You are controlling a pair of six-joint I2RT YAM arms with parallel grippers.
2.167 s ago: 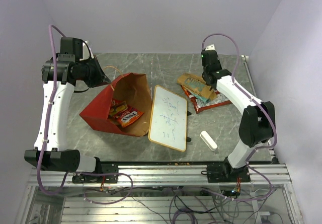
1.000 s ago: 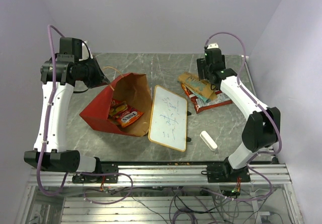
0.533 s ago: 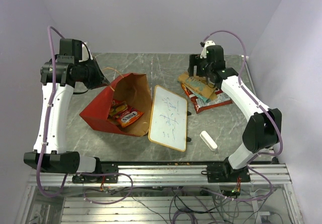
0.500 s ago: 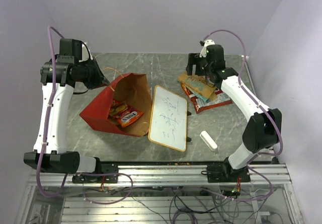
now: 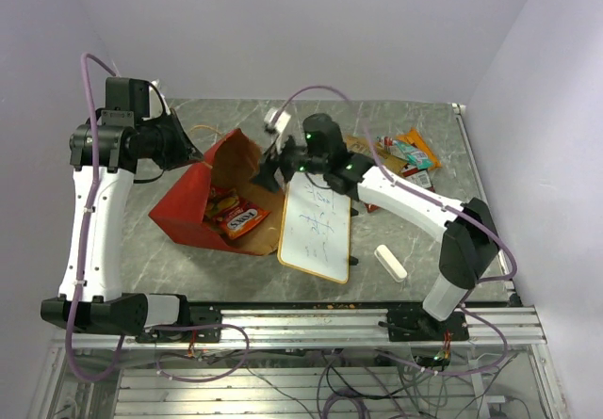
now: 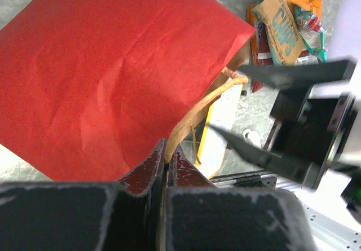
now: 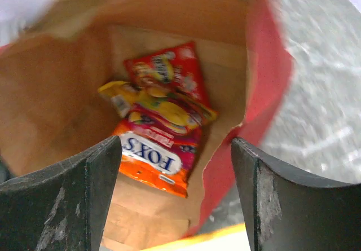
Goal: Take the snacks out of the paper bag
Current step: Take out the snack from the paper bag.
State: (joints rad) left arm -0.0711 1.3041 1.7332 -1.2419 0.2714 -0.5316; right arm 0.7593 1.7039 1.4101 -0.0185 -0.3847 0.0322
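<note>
The paper bag point(image 5: 184, 202), red outside and brown inside, lies on the table with its mouth facing right. My left gripper point(image 6: 167, 156) is shut on its thin string handle point(image 6: 194, 113) and holds the top edge up. Inside lie three snacks: an orange packet point(image 7: 153, 162), a yellow one point(image 7: 163, 113) and a red one point(image 7: 166, 70). My right gripper point(image 7: 175, 190) is open just in front of the bag's mouth, nothing between its fingers point(image 7: 84, 197). In the top view the right gripper point(image 5: 270, 168) hangs over the bag's right edge. More snacks point(image 5: 407, 152) lie at the back right.
A wood-framed whiteboard point(image 5: 316, 221) lies right of the bag, under my right arm. A white eraser block point(image 5: 390, 262) sits near the front right. Walls close in the table at the back and both sides.
My right arm has swung left from the snack pile to the bag's mouth, its jaws opening wider. The left gripper still holds the handle, and the bag's top edge has risen slightly.
</note>
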